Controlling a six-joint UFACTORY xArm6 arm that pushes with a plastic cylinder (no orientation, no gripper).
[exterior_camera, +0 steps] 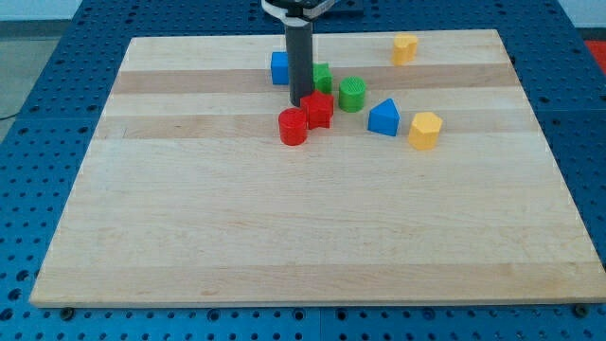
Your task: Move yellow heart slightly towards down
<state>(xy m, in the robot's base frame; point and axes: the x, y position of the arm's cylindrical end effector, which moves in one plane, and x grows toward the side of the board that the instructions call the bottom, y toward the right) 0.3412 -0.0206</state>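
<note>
The yellow heart (405, 48) lies near the board's top edge, right of centre, apart from the other blocks. My tip (300, 102) rests far to its left and lower, at the upper left edge of the red star (319, 110). The rod stands between the blue cube (279, 68) and the green star (324, 76), partly hiding both. I cannot tell whether the tip touches the red star.
A red cylinder (294, 127) touches the red star's lower left. A green cylinder (352, 94), a blue triangle (383, 117) and a yellow hexagon (425, 130) lie in a row to the right. The wooden board (284, 237) sits on a blue perforated table.
</note>
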